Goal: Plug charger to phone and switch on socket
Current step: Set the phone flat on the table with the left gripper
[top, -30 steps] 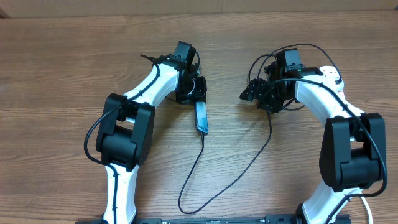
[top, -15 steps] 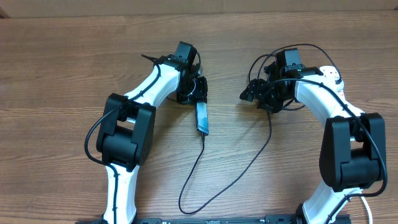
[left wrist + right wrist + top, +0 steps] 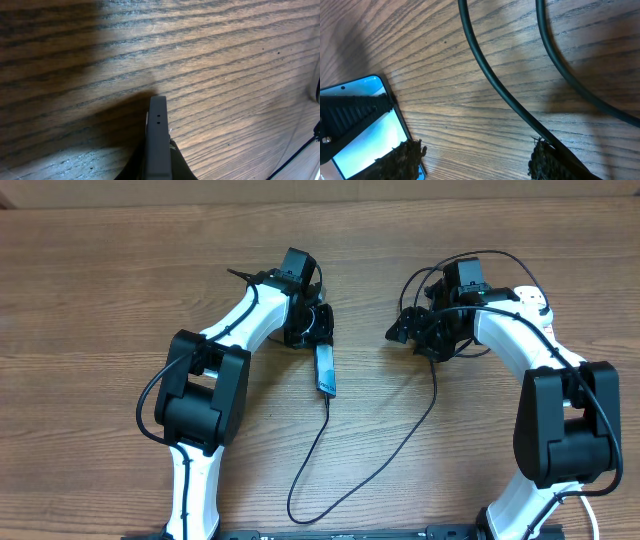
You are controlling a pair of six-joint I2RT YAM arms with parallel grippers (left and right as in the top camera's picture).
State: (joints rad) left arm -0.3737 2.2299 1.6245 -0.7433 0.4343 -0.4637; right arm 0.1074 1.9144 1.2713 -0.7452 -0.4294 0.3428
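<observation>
The phone (image 3: 325,370) has a light blue screen and lies just below my left gripper (image 3: 316,330), which is shut on its far end. Its dark edge shows between the jaws in the left wrist view (image 3: 158,135), and its screen shows in the right wrist view (image 3: 360,135). The thin black charger cable (image 3: 330,500) runs from the phone's near end, loops toward the table front, then rises to my right gripper (image 3: 410,332). That gripper (image 3: 472,165) is open, with the cable (image 3: 490,75) beside its right finger. The white socket strip is at the far right, behind my right arm.
The wooden table (image 3: 100,290) carries the phone, cable and white socket strip. Black arm cables arc above the right wrist (image 3: 480,260). A second black cable (image 3: 570,65) crosses the right wrist view.
</observation>
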